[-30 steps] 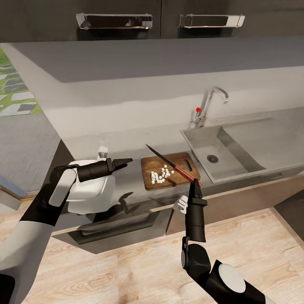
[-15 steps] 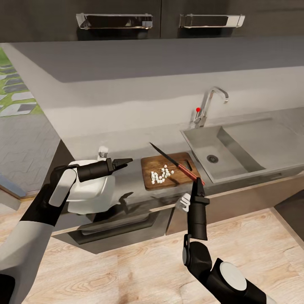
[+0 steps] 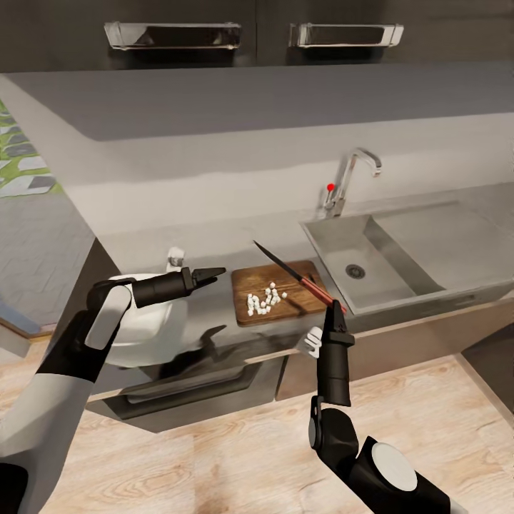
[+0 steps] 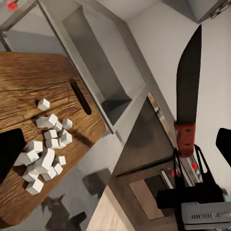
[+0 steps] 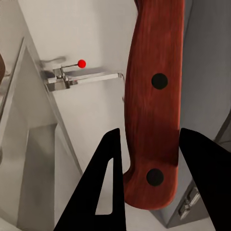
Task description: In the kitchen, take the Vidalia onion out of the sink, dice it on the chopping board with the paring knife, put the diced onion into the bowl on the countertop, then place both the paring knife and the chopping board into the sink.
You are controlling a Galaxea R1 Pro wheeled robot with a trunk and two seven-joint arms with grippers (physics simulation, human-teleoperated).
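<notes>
Right gripper [image 3: 333,308]: clamped on the red-orange handle of the paring knife [image 3: 294,275], blade slanting up and away over the chopping board [image 3: 275,291].
Left gripper [image 3: 213,273]: empty, fingers wide open, hovering between the bowl [image 3: 143,335] and the board.
Diced onion [image 3: 263,300]: loose cluster of white cubes on the board, towards its near left part; none in the bowl yet.
Board: flat on the countertop [image 3: 214,243], just beside the sink [image 3: 400,250], handle slot towards the basin.
Bowl: white, on the countertop under the left arm, partly hidden by it.
Stage, as judged: dicing done, transfer to the bowl not yet done.
Risk: blade sweeping low over the cubes, scattering them onto the countertop.
Risk: knife held only at the handle end, so liable to pivot or slip on contact.
Risk: left arm crowding the bowl, nudging it during a reach.
</notes>
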